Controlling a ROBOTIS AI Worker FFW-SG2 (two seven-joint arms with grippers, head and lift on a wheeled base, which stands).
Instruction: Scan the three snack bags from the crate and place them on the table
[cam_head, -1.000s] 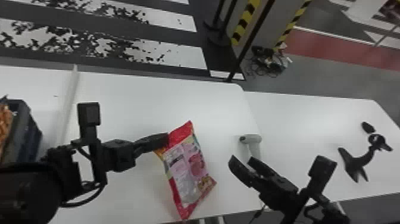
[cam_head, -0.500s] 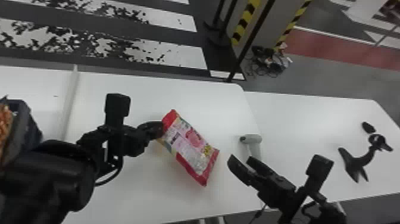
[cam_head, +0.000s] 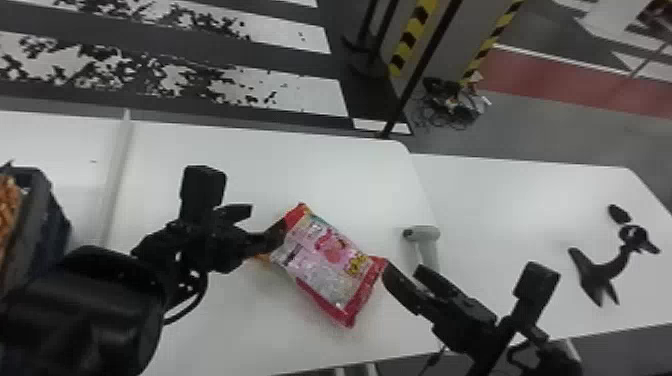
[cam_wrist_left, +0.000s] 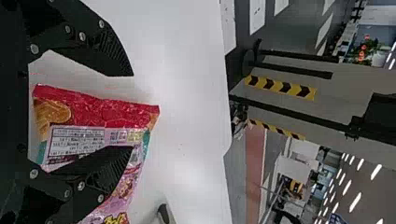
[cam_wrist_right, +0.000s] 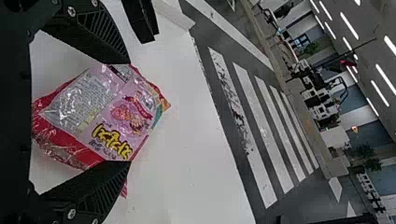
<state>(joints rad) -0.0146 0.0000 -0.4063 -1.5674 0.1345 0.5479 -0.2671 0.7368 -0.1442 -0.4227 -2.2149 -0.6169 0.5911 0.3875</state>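
One snack bag (cam_head: 332, 260) just released between the grippers; left gripper (cam_head: 268, 220), right gripper (cam_head: 402, 270): fingers apart; scanning probably next.

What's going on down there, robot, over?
Left gripper open; right gripper open. Snack bag between the two. Scanner near right gripper, clear of the bag.

Head view high, facing forward-down at table (cam_head: 280, 165); wrist views close, sideways-turned, sharing snack bag (cam_wrist_left: 107, 112).
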